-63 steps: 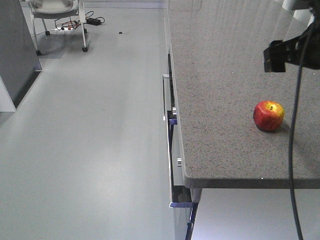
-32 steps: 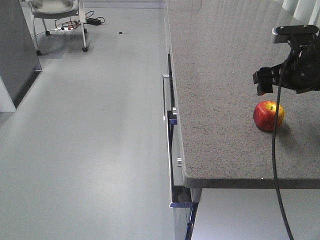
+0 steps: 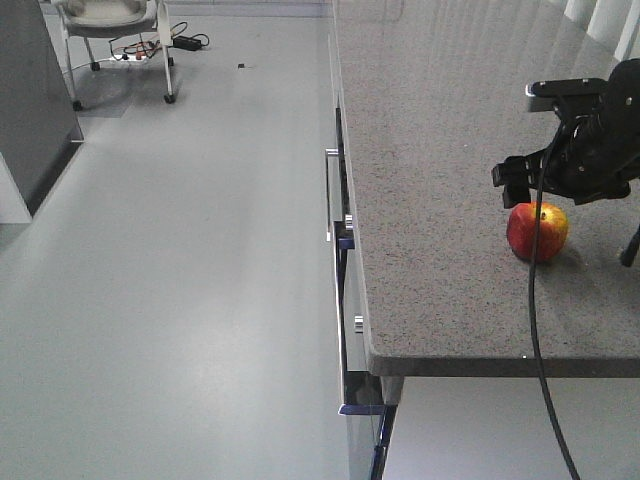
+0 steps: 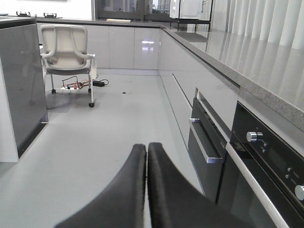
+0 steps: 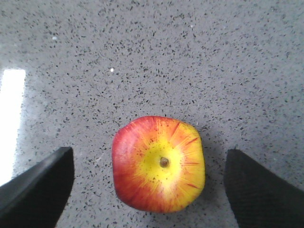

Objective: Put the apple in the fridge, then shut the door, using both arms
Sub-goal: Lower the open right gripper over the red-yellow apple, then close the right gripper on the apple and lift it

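Observation:
The apple (image 3: 537,232), red with a yellow patch round its stem, rests on the speckled grey counter (image 3: 440,200) near the front right. My right gripper (image 3: 560,190) hangs just above it, pointing down. In the right wrist view the apple (image 5: 159,164) lies between the two black fingers (image 5: 38,185), with a gap on each side; the right gripper (image 5: 149,190) is open and touches nothing. My left gripper (image 4: 146,148) is shut on nothing, held at about counter height over the floor and pointing along the kitchen aisle. The fridge and its door are out of view.
Below the counter edge sit drawers and an oven front with metal handles (image 3: 328,195) (image 4: 204,142). A white wheeled chair (image 4: 66,52) and cables stand at the far end. A dark grey unit (image 3: 30,90) borders the grey floor (image 3: 200,280) on the left.
My right gripper has come down and moved left from above the counter's right edge to just over the apple. The apple has stayed in place.

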You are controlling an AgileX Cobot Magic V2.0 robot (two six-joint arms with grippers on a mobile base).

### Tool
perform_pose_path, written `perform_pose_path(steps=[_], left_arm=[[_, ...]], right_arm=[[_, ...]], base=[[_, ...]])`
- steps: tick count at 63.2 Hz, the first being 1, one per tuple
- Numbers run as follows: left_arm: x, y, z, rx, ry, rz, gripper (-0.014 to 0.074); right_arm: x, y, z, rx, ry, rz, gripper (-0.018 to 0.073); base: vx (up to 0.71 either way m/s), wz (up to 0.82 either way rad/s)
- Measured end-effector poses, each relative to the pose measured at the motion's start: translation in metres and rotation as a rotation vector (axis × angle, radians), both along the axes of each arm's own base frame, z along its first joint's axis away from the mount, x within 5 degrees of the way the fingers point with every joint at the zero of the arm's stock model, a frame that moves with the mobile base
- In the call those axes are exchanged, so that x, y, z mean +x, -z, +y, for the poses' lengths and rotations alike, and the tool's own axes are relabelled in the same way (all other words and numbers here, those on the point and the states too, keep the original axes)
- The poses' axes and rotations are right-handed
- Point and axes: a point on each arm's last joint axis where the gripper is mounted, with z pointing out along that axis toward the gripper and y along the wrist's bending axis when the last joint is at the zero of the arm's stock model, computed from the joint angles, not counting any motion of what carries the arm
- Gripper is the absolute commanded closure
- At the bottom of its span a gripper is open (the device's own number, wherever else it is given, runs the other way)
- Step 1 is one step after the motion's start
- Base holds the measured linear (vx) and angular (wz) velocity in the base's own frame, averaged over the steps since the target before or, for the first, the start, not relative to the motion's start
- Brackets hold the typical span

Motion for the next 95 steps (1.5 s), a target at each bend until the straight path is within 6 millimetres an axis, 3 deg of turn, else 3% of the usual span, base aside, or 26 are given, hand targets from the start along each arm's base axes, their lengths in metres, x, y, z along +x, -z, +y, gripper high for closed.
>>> perform_pose_path(steps=[47, 56, 77, 85, 95], left_arm=[[0.0, 0.0, 0.0, 0.0, 0.0, 0.0, 0.0603], [0.0, 0.0, 0.0, 0.0, 0.0, 0.0, 0.0603], [0.0, 0.0, 0.0, 0.0, 0.0, 0.0, 0.0603], [0.0, 0.0, 0.0, 0.0, 0.0, 0.0, 0.0603], [0.0, 0.0, 0.0, 0.0, 0.0, 0.0, 0.0603]], right_arm=[[0.019, 0.049, -0.002, -0.031, 0.002, 0.068, -0.0008], [0.02, 0.049, -0.003, -0.031, 0.006, 0.066, 0.0092], [0.019, 0.049, -0.003, -0.032, 0.009, 0.074, 0.048], [0.014, 0.033, -0.002, -0.025, -0.008, 0.056, 0.0576], [-0.012, -0.043, 0.006, 0.039, -0.071, -0.124, 0.057]], base=[[0.0, 0.0], [0.0, 0.0], [0.0, 0.0], [0.0, 0.0], [0.0, 0.0]])
